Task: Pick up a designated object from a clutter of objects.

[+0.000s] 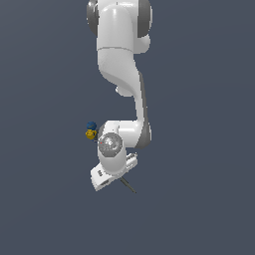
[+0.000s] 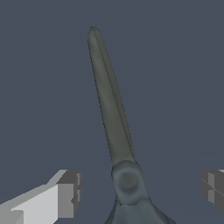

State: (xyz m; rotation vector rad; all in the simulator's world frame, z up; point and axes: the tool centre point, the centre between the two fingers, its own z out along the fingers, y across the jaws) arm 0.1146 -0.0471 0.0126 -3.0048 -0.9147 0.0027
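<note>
Approach step: claw (image 2: 138, 192) wide open, holding nothing, straddling the scissors (image 2: 114, 127) at the pivot. Next: descend squarely, close on pivot, then lift.

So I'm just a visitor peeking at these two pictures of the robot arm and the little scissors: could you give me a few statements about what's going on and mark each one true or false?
1. The gripper is clamped shut on the scissors. False: in the wrist view its fingers stand wide apart, one on each side of the pivot, touching nothing.
2. The scissors' blades are closed together. True: they show as one long thin grey strip.
3. A blue-and-yellow lump sits on the exterior view's left of the arm. True.
4. The orange-red ball lies next to the scissors' tip. False: no ball shows in either view.
5. The scissors' ring handles are in plain sight. False: the wrist view cuts them off, and the arm hides them in the exterior view.
</note>
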